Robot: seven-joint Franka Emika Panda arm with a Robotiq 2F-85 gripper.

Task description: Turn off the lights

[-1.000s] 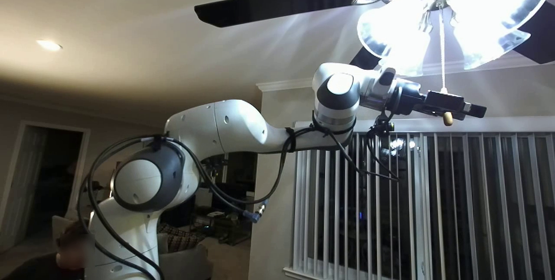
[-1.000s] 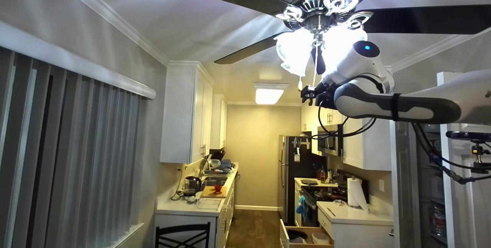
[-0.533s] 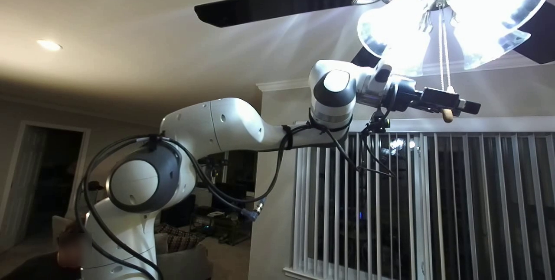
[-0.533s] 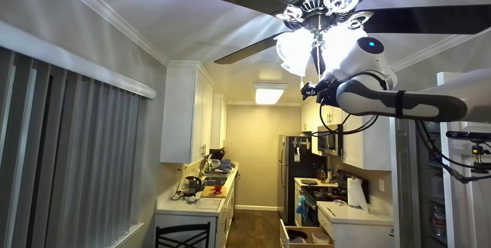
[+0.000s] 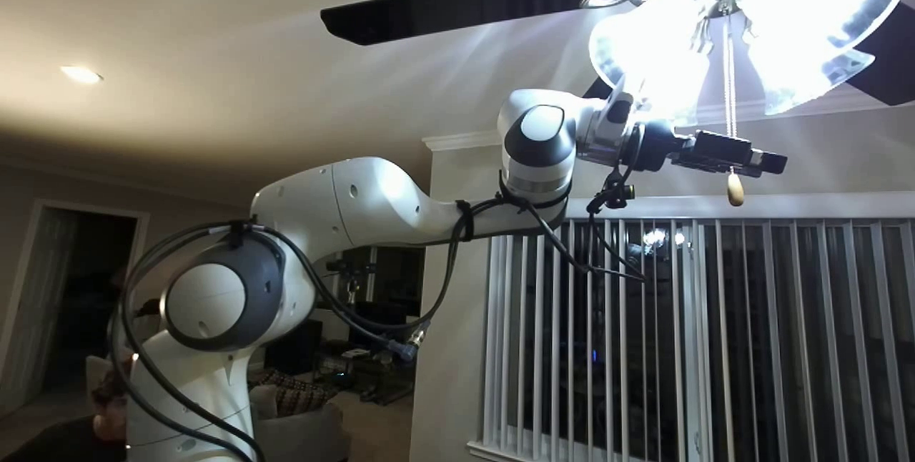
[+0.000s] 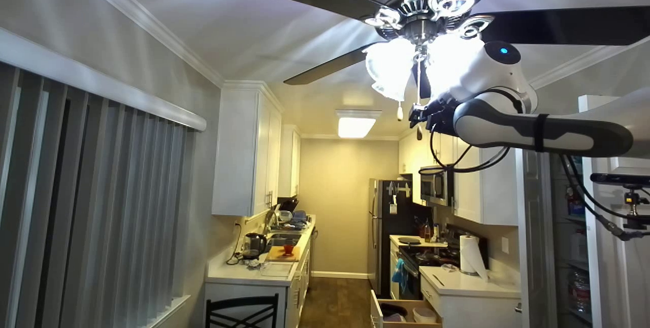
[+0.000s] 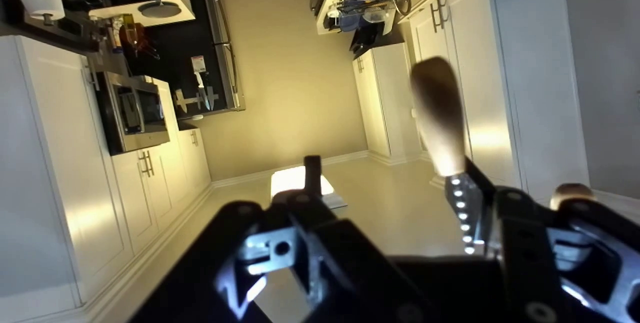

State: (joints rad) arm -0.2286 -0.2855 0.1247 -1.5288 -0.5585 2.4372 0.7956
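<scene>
In the wrist view we have our jaws wide, the tapered brown wooden knob (image 7: 440,110) at two o'clock, pointing near twelve.

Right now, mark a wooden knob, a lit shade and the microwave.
Wooden knob (image 5: 735,190), in an exterior view: its middle.
Lit shade (image 6: 390,63), in an exterior view: its glowing side.
Microwave (image 7: 151,110), wrist view: its dark front.
</scene>
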